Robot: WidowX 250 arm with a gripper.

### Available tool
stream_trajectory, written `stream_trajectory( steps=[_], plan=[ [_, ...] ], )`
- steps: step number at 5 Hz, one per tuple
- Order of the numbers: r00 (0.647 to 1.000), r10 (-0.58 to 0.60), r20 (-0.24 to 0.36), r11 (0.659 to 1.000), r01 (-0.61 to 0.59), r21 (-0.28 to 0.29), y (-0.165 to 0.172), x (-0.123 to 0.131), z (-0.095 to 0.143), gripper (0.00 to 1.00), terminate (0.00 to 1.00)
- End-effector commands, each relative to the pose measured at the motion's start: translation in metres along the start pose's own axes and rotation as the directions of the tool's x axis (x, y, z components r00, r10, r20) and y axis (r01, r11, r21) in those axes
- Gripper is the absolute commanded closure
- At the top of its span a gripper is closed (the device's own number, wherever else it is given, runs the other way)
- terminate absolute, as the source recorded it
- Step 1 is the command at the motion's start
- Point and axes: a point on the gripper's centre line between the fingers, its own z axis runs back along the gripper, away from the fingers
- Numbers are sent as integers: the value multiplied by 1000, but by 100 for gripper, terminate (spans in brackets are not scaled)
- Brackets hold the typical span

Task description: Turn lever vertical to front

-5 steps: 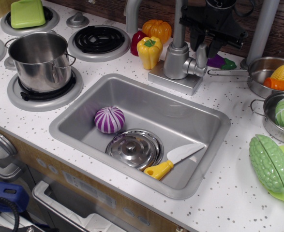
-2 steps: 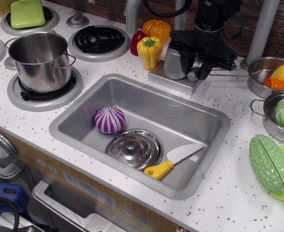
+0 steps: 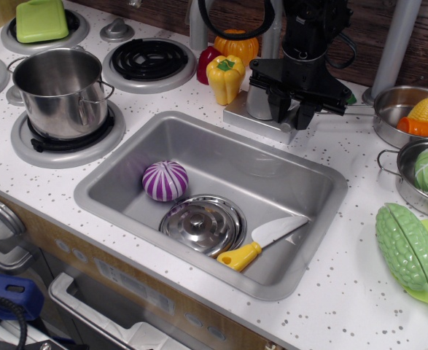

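The faucet's domed grey base [image 3: 257, 102] stands on its square plate [image 3: 235, 114] behind the sink. My black gripper [image 3: 292, 113] has come down over the right side of that base. Its two fingers [image 3: 278, 108] stand apart, one on each side of the spot where the lever projects. The lever itself is hidden behind the gripper body and fingers, so I cannot tell its angle or whether the fingers touch it.
The sink [image 3: 323, 182] holds a purple onion [image 3: 165, 180], a steel lid [image 3: 203, 222] and a yellow-handled knife [image 3: 265, 243]. A yellow pepper [image 3: 224, 76], a red pepper and a pumpkin [image 3: 235, 44] sit left of the faucet. A pan handle [image 3: 358, 110] and pans of vegetables are to the right. A pot [image 3: 59, 91] stands on the stove.
The gripper has dropped from above the faucet down onto the lever's side of the base. The lever showed one second ago and is now covered.
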Motion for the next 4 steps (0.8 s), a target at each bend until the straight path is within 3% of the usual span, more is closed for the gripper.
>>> stream_trajectory(
  steps=[1,2,4],
  plan=[
    [999,1,54,1000,0,-19,2,11,14,100,0],
    [999,-19,35,1000,20,-13,5,15,24,0,0],
    [1000,-19,13,1000,19,23,1,17,37,0,0]
  ],
)
